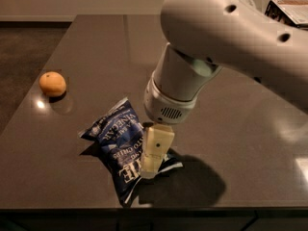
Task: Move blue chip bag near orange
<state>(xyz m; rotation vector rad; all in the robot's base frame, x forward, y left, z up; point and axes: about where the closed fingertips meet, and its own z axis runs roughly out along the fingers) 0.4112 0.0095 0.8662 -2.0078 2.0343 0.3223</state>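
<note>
The blue chip bag (117,146) lies flat on the dark table near its front edge, white lettering up. The orange (52,83) sits at the table's left side, well apart from the bag. My gripper (153,158) hangs from the big white arm and is down over the bag's right half, its cream finger (155,149) covering part of the lettering. The arm hides the middle of the table behind it.
The dark table (250,143) ends close in front of the bag and just left of the orange. A boxed package (288,8) sits at the far right corner.
</note>
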